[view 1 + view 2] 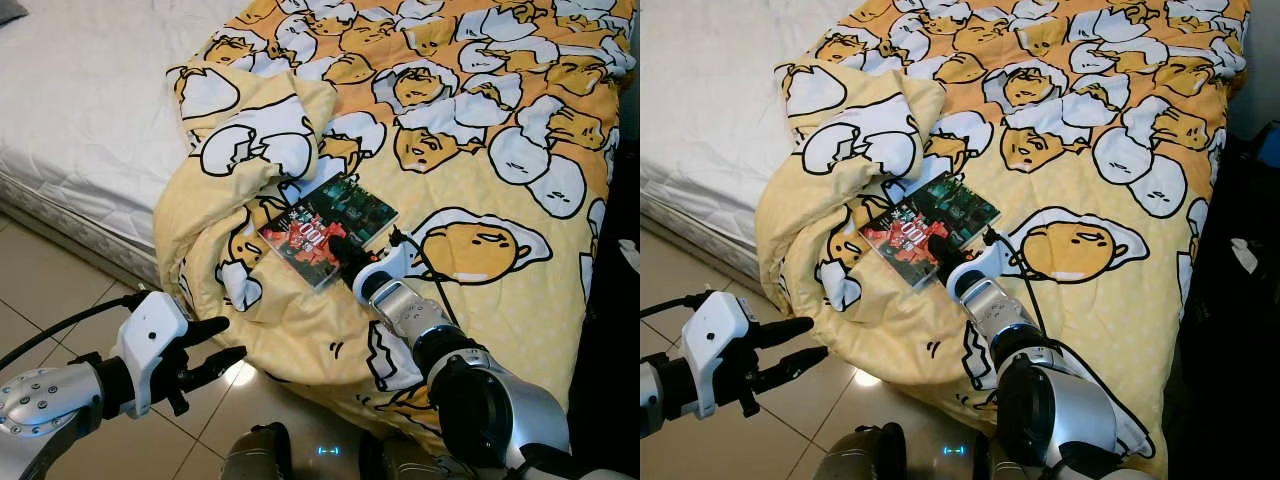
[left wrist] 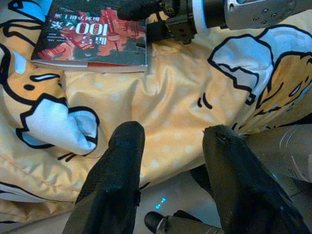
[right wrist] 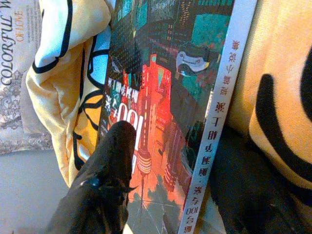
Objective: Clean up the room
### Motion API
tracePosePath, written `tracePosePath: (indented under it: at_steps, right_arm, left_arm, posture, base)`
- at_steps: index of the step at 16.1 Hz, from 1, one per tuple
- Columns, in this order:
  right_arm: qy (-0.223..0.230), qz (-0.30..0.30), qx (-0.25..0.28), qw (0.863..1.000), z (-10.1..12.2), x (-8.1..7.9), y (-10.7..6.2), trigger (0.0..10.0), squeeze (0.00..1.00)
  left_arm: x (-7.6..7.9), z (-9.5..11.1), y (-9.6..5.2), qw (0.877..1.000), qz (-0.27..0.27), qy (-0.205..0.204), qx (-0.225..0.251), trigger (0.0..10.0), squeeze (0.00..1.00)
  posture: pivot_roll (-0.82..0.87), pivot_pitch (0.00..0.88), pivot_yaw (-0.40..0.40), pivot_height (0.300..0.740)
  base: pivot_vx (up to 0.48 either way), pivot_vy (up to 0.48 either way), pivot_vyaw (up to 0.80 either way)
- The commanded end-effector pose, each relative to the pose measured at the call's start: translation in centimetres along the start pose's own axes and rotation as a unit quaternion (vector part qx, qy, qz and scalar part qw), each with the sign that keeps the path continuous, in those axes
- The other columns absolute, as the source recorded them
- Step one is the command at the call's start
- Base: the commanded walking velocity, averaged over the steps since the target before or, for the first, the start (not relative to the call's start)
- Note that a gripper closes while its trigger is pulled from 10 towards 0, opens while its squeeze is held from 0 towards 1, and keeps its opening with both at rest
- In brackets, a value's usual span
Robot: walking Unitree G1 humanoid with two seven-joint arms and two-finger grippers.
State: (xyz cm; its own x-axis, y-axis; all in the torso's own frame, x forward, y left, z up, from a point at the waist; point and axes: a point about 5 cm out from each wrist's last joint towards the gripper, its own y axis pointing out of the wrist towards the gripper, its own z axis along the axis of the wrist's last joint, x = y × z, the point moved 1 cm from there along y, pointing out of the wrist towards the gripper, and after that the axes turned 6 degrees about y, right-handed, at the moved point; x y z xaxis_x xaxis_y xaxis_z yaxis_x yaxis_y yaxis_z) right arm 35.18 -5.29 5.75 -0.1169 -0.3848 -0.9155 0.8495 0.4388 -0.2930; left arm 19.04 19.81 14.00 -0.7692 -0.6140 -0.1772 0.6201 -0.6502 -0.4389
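A book [image 1: 330, 228] with a red and teal city cover lies flat on the yellow egg-print blanket [image 1: 480, 120], near the bed's front edge. My right gripper [image 1: 345, 252] is at the book's near end and is open. In the right wrist view one finger [image 3: 109, 165] rests on the cover [image 3: 170, 97], and the other sits low beside the white spine, on the blanket. My left gripper [image 1: 232, 338] hovers open and empty over the floor, left of the hanging blanket. Its wrist view looks across the blanket at the book [image 2: 92, 34].
The blanket is bunched into a folded lump [image 1: 250, 140] just left of the book and drapes to the tiled floor [image 1: 40, 280]. The bare white mattress [image 1: 90, 90] stretches away on the left. Dark objects [image 1: 615, 300] stand at the bed's right side.
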Motion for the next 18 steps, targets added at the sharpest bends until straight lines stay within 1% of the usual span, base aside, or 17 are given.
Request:
tracePosePath:
  at_steps: [1,8,14,18]
  right_arm:
    - [0.011,0.009,-0.022,1.000,-1.9,-1.0,0.5,0.0,0.00]
    - [-0.013,0.005,-0.030,0.999,-2.5,-0.6,0.4,0.0,0.00]
    - [-0.016,0.002,-0.031,0.999,-2.5,-0.6,0.4,0.0,0.00]
    - [-0.021,0.006,-0.023,0.999,-1.9,-0.7,0.4,0.0,0.00]
  left_arm:
    - [0.2,-0.3,0.1,1.000,-0.002,-0.001,-0.004,10.0,0.25]
    - [0.5,-0.3,0.4,1.000,-0.007,0.007,-0.001,10.0,0.25]
    - [0.5,-0.4,0.4,1.000,-0.007,0.009,-0.002,10.0,0.26]
    - [0.4,-0.5,1.2,1.000,0.001,0.005,0.000,10.0,0.25]
  posture:
    - [0.14,0.191,0.026,0.740]
    - [0.14,0.171,0.020,0.740]
    - [0.14,0.162,0.015,0.740]
    - [0.12,0.139,0.009,0.740]
  base:
    - [0.000,0.000,0.00]
    - [0.000,0.000,0.00]
    - [0.000,0.000,0.00]
    - [0.000,0.000,0.00]
